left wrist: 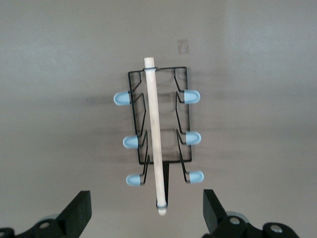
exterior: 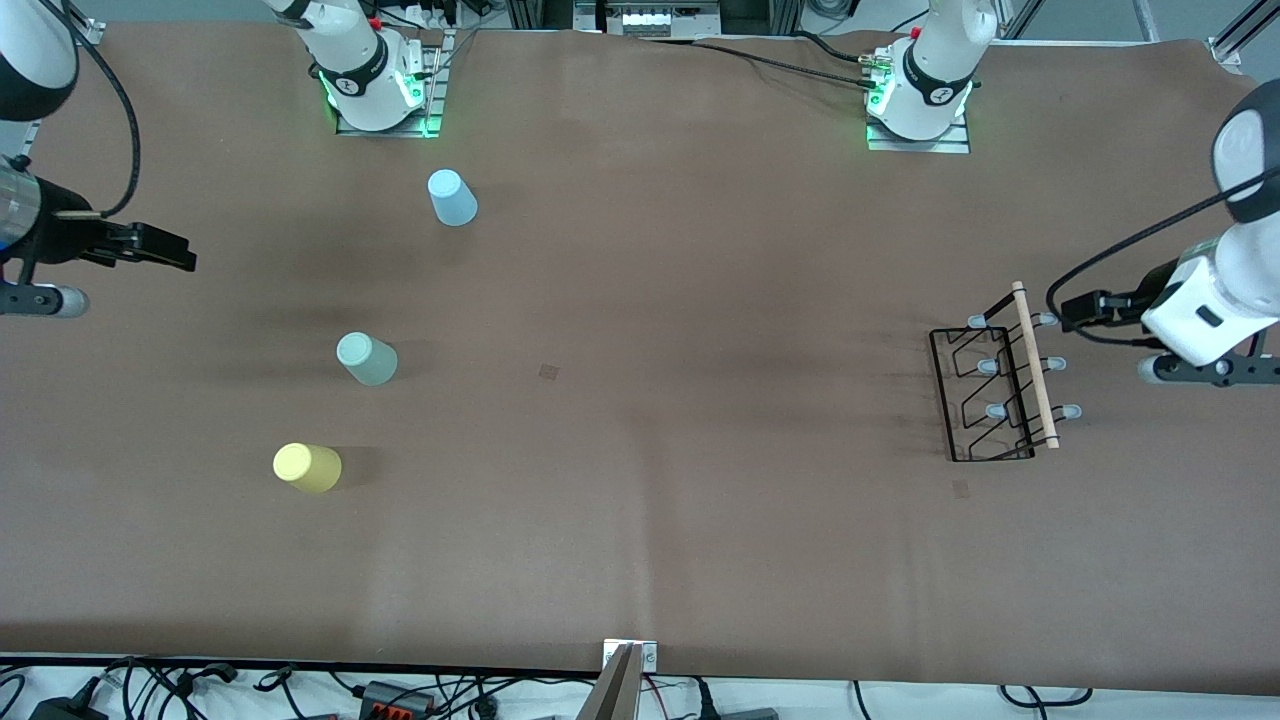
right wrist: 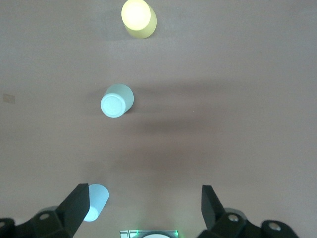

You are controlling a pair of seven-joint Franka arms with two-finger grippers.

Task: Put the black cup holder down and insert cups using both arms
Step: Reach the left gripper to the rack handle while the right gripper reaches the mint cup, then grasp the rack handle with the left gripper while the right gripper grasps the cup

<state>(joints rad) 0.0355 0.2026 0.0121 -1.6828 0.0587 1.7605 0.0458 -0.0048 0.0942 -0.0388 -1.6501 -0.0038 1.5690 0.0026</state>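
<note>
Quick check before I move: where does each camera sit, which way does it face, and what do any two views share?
Front view: high across the table, facing both bases; shows the right gripper, the holder and three cups.
Left wrist view: on the left arm, looking down at the holder; open left gripper shows.
Right wrist view: on the right arm, looking down at the green cup; open right gripper shows.
Shared: front and left wrist views both show the holder.
</note>
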